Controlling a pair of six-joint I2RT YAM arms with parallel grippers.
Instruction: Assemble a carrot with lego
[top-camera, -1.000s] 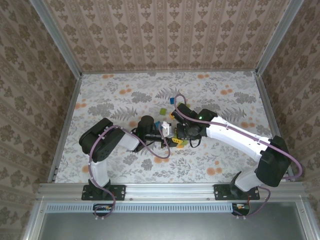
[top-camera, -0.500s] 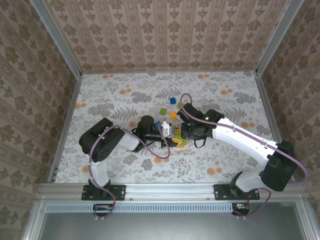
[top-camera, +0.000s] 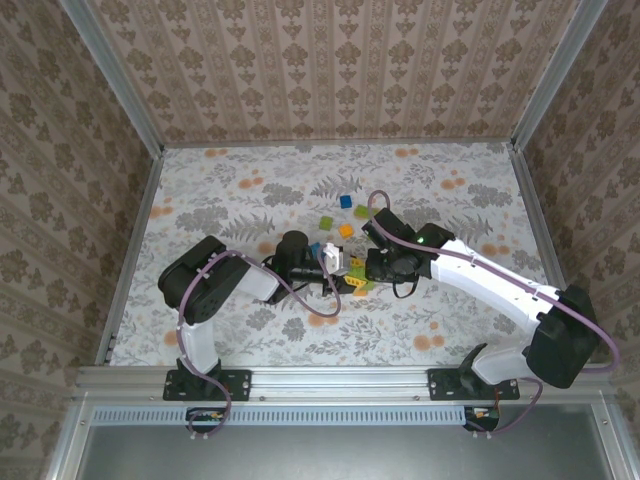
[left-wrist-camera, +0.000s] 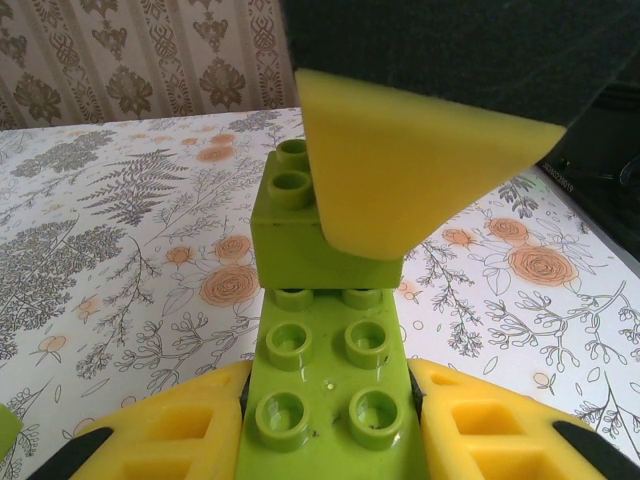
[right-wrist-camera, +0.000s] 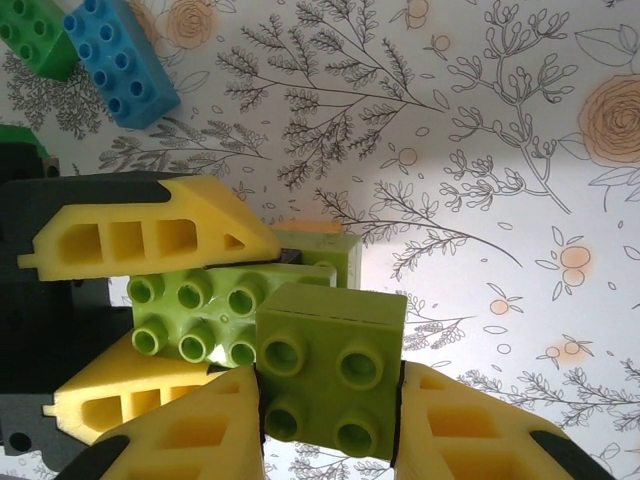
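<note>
Where patterned wallpaper walls (top-camera: 330, 70) close in a flower-printed table (top-camera: 220, 190), both arms meet just below the centre of the overhead view. At the bottom of its wrist view, the left gripper (left-wrist-camera: 330, 430) is clamped on the carrot (left-wrist-camera: 328, 375), a lime studded piece jutting up-frame. The right gripper (right-wrist-camera: 330, 425) pinches a square lime brick (right-wrist-camera: 332, 368) set against the carrot's far end. A blue brick (right-wrist-camera: 120, 60) lies loose at upper left of its wrist view.

On the floral bench (top-camera: 220, 200), just 12 o'clock of its middle, lie a blue brick (top-camera: 345, 201), a green brick (top-camera: 361, 211), an orange brick (top-camera: 346, 230) and a lime brick (top-camera: 326, 222). The blue brick sits at 12 o'clock of the orange brick.
</note>
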